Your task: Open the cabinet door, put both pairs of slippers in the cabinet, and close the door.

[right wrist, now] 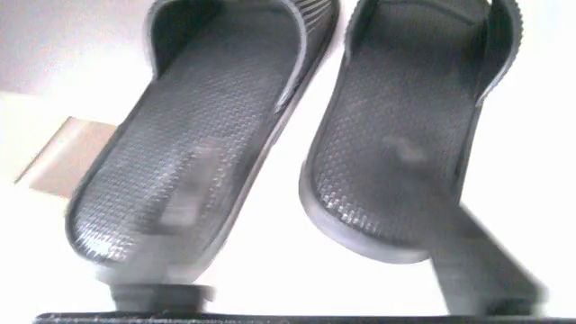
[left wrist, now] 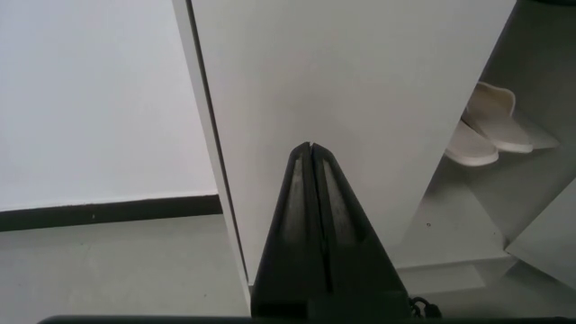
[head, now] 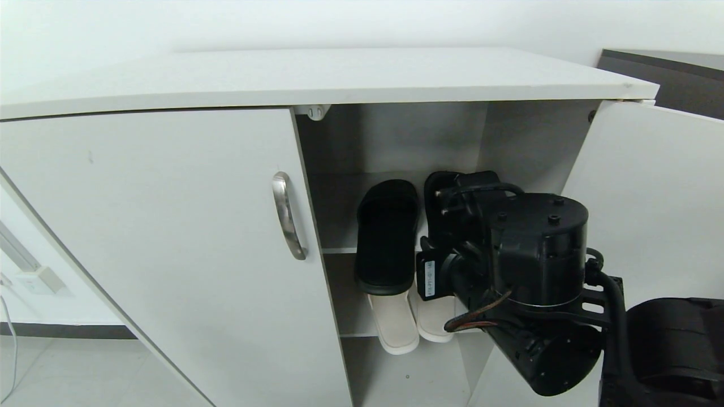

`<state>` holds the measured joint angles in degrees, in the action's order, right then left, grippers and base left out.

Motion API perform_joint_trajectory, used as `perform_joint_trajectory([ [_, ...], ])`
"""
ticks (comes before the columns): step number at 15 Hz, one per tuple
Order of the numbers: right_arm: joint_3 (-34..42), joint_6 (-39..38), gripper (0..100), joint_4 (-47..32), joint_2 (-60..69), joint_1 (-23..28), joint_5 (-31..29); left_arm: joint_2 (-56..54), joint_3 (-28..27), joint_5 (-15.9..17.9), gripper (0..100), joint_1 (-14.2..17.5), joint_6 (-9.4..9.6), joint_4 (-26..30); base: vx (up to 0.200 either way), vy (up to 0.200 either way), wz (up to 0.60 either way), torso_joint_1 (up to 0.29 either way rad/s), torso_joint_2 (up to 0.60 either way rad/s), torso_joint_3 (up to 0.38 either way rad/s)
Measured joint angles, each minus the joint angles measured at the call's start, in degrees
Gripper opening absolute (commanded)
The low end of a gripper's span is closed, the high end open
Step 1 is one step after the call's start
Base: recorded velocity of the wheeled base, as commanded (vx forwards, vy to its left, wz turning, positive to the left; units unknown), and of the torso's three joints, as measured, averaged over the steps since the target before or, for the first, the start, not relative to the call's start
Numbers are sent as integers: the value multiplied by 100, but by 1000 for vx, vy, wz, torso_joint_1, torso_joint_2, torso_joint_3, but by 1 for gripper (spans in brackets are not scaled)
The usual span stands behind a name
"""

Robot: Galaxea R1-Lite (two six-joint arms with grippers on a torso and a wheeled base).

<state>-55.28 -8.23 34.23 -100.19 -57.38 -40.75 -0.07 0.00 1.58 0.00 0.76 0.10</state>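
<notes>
The white cabinet (head: 339, 73) has its right door (head: 650, 198) swung open and its left door (head: 169, 226) closed. A pair of black slippers (head: 387, 237) lies on the upper shelf, heels overhanging the edge. White slippers (head: 396, 325) sit on the shelf below. My right arm's wrist (head: 526, 249) is at the opening and hides most of the right black slipper. In the right wrist view my right gripper (right wrist: 301, 171) is open, one finger over each black slipper (right wrist: 207, 135). My left gripper (left wrist: 310, 157) is shut on nothing, low in front of the closed left door (left wrist: 360, 81), with the white slippers (left wrist: 490, 126) off to its side.
A metal handle (head: 288, 215) is on the closed door beside the opening. A small white box (head: 37, 280) is mounted on the wall to the left, above the pale floor (head: 85, 373). A dark surface (head: 667, 73) lies behind the cabinet at the right.
</notes>
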Motion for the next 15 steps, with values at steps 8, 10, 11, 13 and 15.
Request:
perform_joint_trajectory([
  [8, 60, -2, 0, -5, 20, -50, -2, 0, 0, 0, 0, -2, 2, 0, -100, 0, 0, 1, 2, 0],
  [10, 61, -4, 0, 0, 15, -50, -13, 0, 0, -2, 0, -2, 2, 0, -200, 0, 0, 5, 0, 5],
  [11, 63, -2, 0, 1, 15, -63, -11, 0, 0, 0, 0, -2, 2, -2, -200, 0, 0, -12, 2, 2],
  [13, 72, -2, 0, 1, 11, -61, -18, 0, 0, -2, 0, -5, -2, 1, -200, 0, 0, 0, 5, 5],
  [15, 99, -11, 0, 1, 11, -59, -18, 0, 0, 0, 0, -5, -2, 1, -200, 0, 0, 2, 7, 7],
])
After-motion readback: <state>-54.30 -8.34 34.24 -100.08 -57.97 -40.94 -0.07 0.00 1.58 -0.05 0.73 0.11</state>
